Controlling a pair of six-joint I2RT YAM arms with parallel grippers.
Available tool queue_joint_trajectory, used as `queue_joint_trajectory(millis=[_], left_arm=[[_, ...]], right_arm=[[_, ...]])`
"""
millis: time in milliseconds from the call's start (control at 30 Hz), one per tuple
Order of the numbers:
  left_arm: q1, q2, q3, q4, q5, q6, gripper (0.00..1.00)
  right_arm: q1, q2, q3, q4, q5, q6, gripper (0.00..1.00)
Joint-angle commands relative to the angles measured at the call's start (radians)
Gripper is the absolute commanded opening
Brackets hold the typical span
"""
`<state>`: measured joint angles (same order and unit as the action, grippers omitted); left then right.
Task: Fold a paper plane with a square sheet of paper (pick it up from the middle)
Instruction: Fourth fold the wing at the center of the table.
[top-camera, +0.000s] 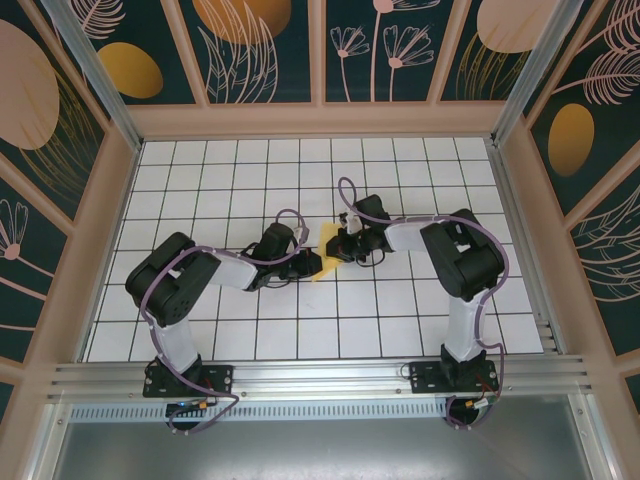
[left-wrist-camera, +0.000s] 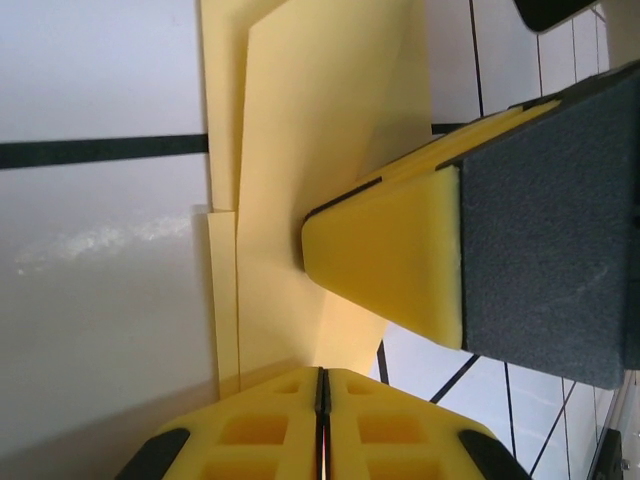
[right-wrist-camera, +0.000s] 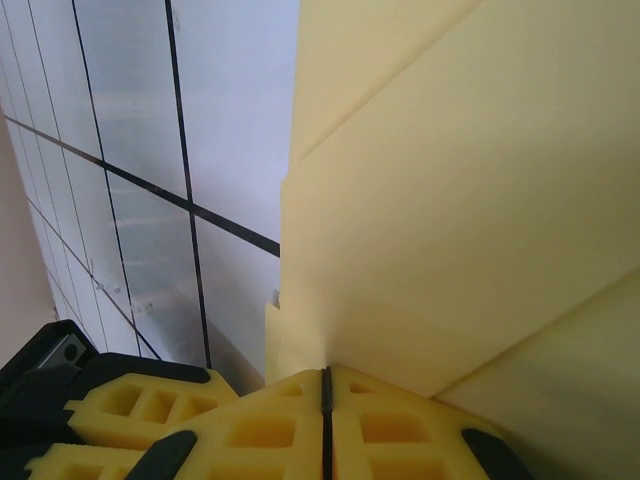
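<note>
Already we have the sheet of paper (top-camera: 328, 265) creased into overlapping layers with angled edges; it sits at the centre of the top view, between both arms. Our left gripper (left-wrist-camera: 322, 378) is pinched together on one edge, and our right gripper (right-wrist-camera: 326, 374) is shut and pressing down on top of the paper. We judge it mid-fold: no narrow pointed dart yet, so several folds remain.

SCENE | You face a white table (top-camera: 300, 330) gridded with dark lines, evenly lit | around the table: pale wooden frame (top-camera: 320, 118) holding dark teal wall panels (top-camera: 260, 50) with orange ovals and flower outlines | at the table's near edge: aluminium rail (top-camera: 320, 378), then grey metal sheet (top-camera: 320, 450)
</note>
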<state>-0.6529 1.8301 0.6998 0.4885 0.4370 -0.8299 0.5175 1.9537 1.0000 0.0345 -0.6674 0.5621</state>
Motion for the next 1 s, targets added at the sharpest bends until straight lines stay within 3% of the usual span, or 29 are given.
queue_joint_trajectory(millis=[0, 367, 967], left_arm=[[0.0, 0.013, -0.012, -0.083, 0.044, 0.025, 0.12], [-0.03, -0.048, -0.1, -0.143, 0.056, 0.037, 0.12], [-0.073, -0.137, -0.164, -0.281, -0.016, 0.084, 0.08]], right_arm=[[0.004, 0.075, -0.01, -0.072, 0.055, -0.028, 0.1], [0.007, 0.106, 0.005, -0.103, 0.073, -0.034, 0.1], [0.009, 0.133, 0.007, -0.117, 0.1, -0.027, 0.09]])
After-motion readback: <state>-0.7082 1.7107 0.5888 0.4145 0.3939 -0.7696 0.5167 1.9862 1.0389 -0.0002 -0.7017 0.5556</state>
